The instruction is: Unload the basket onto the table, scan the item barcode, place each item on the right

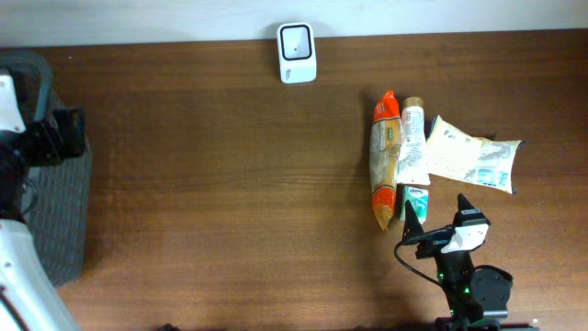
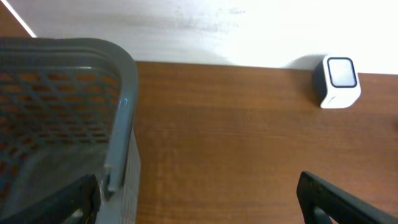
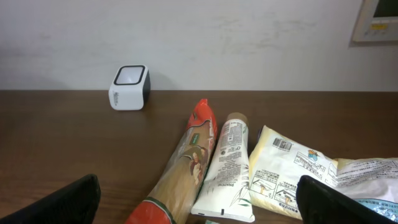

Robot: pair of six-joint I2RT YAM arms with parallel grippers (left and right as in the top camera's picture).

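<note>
The white barcode scanner (image 1: 297,52) stands at the table's far edge, also seen in the left wrist view (image 2: 339,81) and the right wrist view (image 3: 129,87). Items lie in a cluster at the right: an orange spaghetti pack (image 1: 383,156) (image 3: 186,168), a white tube (image 1: 413,142) (image 3: 227,168) and a yellow-white packet (image 1: 473,154) (image 3: 292,171). My right gripper (image 1: 438,210) (image 3: 199,205) is open just in front of them, holding nothing. My left gripper (image 1: 66,133) (image 2: 199,199) is open and empty at the far left.
A grey mesh basket (image 1: 64,221) (image 2: 124,87) sits at the left edge beside my left gripper. A small green item (image 1: 416,200) lies right by my right gripper's left finger. Bare wood runs between the basket and the items. A white wall rises behind the scanner.
</note>
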